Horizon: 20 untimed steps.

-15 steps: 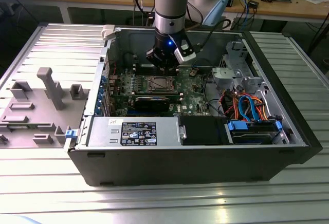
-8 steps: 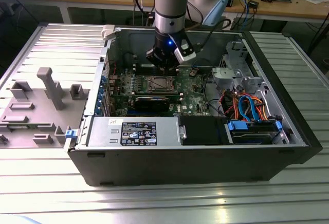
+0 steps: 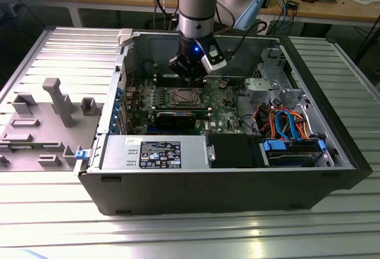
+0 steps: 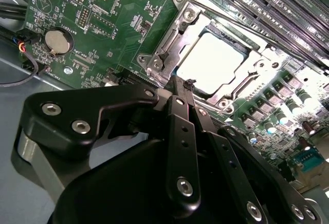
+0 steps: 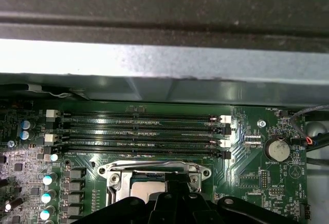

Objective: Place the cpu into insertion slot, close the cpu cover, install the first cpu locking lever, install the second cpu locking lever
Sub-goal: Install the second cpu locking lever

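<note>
- Gripper [image 4: 186, 88] body hides the near edge of the insertion slot [image 4: 172, 44] in both wrist views; the fingertips come together to a narrow point with nothing between them.
- Cpu [image 4: 212, 62] sits in the slot just beyond the fingertips; its top reads as a washed-out pale square, so surface detail cannot be made out.
- Cpu cover [image 4: 241, 77] frames the chip, lying flat over the socket; whether either locking lever is latched cannot be told.
- Exterior view: arm [image 3: 196, 9] comes straight down into the open computer case [image 3: 237, 182], wrist vertical, gripper [image 3: 189, 79] just above the slot [image 3: 183, 97] on the motherboard [image 3: 222, 101].
- Memory slots [image 5: 144, 131] run beyond the socket from the gripper, a coin cell [image 5: 276, 149] off to one side.
- Case stands on the ribbed desk [image 3: 53, 223].
</note>
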Each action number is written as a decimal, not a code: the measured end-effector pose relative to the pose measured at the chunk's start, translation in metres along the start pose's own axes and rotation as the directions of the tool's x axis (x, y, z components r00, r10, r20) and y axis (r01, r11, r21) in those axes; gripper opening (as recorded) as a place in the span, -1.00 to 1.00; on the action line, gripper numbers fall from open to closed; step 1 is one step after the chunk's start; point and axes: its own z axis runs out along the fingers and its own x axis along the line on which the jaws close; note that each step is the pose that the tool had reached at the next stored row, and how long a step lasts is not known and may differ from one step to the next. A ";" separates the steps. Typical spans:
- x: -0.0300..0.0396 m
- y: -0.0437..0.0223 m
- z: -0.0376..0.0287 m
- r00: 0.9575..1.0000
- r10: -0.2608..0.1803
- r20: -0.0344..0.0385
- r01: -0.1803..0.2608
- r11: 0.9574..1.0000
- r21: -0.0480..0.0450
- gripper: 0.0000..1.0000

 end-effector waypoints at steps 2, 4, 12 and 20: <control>0.0000 -0.0005 -0.0001 1.000 0.000 0.000 0.000 1.000 0.000 -0.79; 0.0000 -0.0007 0.0000 1.000 0.000 0.000 0.000 1.000 0.000 -0.79; 0.0000 -0.0010 -0.0003 1.000 0.000 0.000 0.000 1.000 0.000 -0.79; 0.0000 -0.0016 -0.0018 1.000 0.000 0.000 0.000 1.000 0.000 -0.79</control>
